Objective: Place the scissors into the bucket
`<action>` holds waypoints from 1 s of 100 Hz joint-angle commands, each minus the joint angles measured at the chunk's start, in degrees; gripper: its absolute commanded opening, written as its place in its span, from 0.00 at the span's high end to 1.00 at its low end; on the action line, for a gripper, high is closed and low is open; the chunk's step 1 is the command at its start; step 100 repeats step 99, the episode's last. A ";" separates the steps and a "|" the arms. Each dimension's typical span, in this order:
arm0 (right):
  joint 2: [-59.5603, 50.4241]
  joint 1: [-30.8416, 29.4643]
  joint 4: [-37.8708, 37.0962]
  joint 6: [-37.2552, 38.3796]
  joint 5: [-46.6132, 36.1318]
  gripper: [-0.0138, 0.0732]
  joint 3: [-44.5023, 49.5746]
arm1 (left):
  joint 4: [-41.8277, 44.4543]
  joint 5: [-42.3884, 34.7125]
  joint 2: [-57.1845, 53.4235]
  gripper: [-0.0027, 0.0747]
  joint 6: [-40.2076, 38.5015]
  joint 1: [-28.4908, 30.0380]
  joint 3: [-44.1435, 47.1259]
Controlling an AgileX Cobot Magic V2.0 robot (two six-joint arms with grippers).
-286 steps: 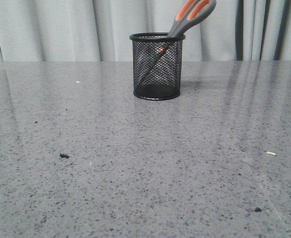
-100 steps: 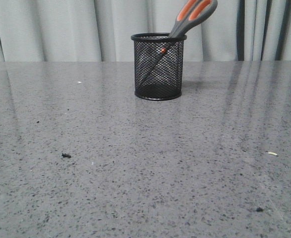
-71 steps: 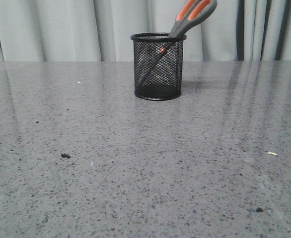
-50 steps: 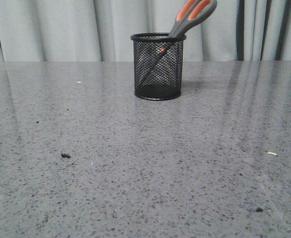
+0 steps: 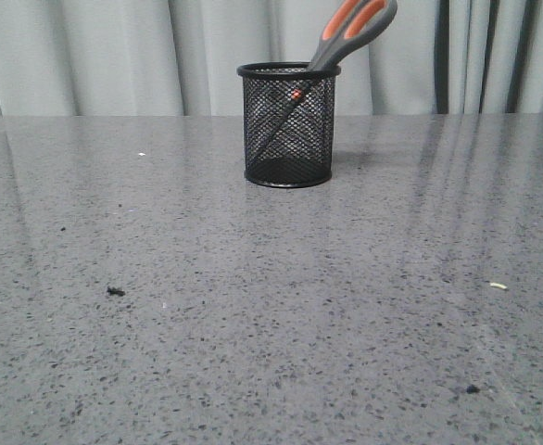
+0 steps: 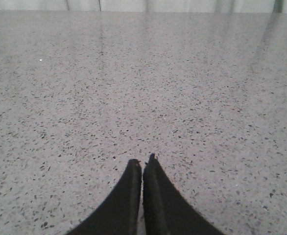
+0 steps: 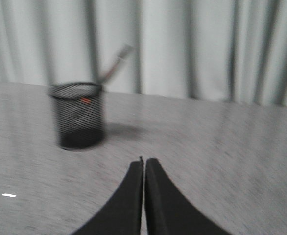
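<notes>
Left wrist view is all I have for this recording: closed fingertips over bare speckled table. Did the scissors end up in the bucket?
Observer: Yes. In the front view the scissors stand in the bucket, blades down, handles leaning out over the rim to the robot's right.
Operator: Is the right gripper holding them?
Observer: No. The right gripper is apart from the bucket, fingers together, nothing between them.
Operator: Is the bucket upright?
Observer: Yes, its base sits flat on the table, near the far edge by the curtain.
</notes>
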 commanded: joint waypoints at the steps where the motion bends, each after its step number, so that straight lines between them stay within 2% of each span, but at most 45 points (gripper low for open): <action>1: 0.41 -5.17 -1.69 1.68 -8.19 0.89 3.31 | -0.05 -3.09 -1.54 0.99 -0.11 0.16 2.32; 11: 0.35 -8.66 -1.96 1.68 -8.45 0.89 7.01 | -0.05 -3.09 -1.54 0.99 -0.11 0.16 2.32; 28: -3.23 -9.92 -3.54 1.68 5.13 0.89 6.79 | -0.05 -3.09 -1.54 0.99 -0.11 0.16 2.32; 33: -5.73 -9.92 -3.54 1.68 11.35 0.89 6.90 | -0.05 -3.09 -1.54 0.99 -0.11 0.16 2.32; 40: -8.32 -9.92 -3.54 1.68 11.71 0.89 6.90 | -0.05 -3.09 -1.54 0.99 -0.11 0.16 2.32; 100: -8.10 -9.92 -3.54 1.68 11.26 0.89 6.90 | -0.05 -3.09 -1.54 0.99 -0.11 0.16 2.32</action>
